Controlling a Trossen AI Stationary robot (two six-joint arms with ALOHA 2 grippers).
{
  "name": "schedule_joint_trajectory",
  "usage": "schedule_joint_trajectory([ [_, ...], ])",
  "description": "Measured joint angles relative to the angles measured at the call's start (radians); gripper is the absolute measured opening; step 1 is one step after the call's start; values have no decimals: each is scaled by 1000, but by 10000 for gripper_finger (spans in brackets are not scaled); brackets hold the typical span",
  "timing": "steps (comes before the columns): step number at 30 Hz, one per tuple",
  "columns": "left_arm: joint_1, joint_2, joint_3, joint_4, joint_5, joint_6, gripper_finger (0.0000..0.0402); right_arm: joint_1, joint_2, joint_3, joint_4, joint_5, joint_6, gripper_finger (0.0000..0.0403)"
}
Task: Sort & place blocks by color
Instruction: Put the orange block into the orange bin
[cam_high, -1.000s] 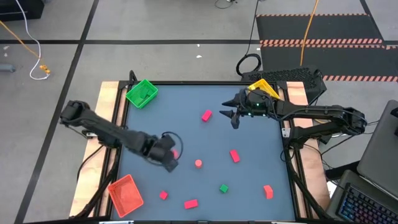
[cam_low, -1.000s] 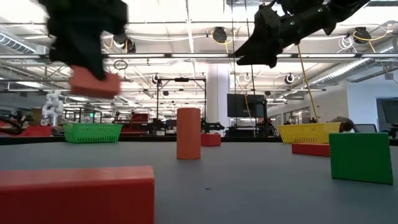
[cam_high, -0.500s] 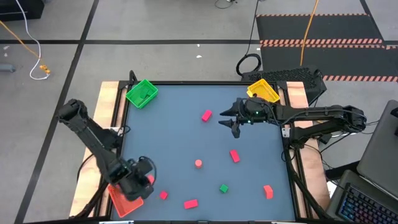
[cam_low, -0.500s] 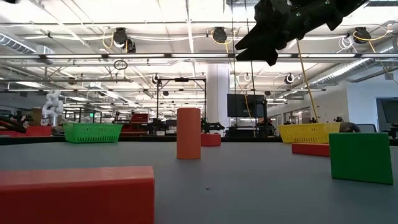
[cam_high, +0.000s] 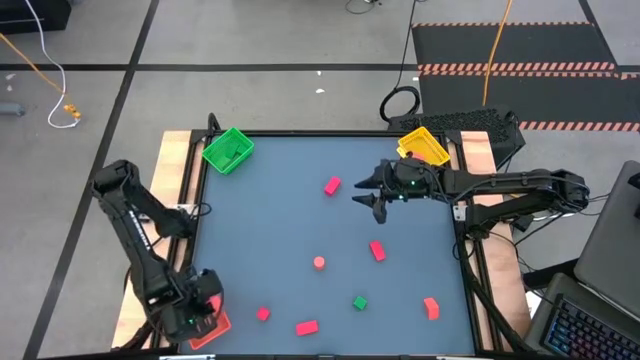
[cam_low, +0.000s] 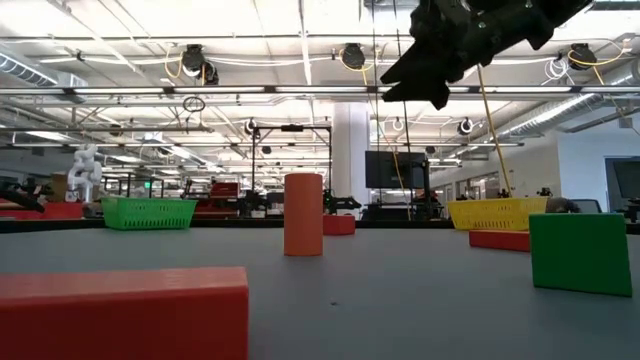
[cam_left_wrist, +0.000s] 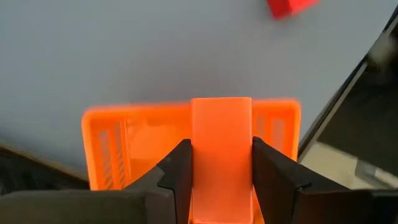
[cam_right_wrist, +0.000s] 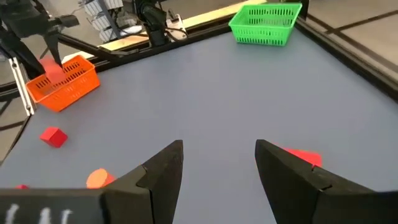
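My left gripper hangs over the red-orange tray at the table's near left corner, shut on a salmon-orange bar block. My right gripper is open in the air over the far middle of the table, next to a pink-red block. It also shows high up in the low view. Other blocks lie flat on the table: a red bar, a round salmon one, a green cube, a salmon piece and two red pieces. My left gripper pinches the salmon-orange bar by its two long sides, one finger on each. The fingers come from above and lie along the bar. The bar is lifted clear, over the red-orange tray.
A green tray sits at the far left corner and a yellow tray at the far right corner. The table's wooden rim runs along the left side. Open dark tabletop lies between the scattered blocks.
My left gripper has carried the salmon-orange bar from over the table's left middle toward the near left corner, and now hangs over the red-orange tray. My right gripper has shifted slightly toward the table's near edge, then kept still.
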Motion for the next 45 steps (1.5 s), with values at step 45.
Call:
schedule_joint_trajectory([
  [45,657,115,0,544,-254,1242,244,36,1,-151,5,0,55,196],
])
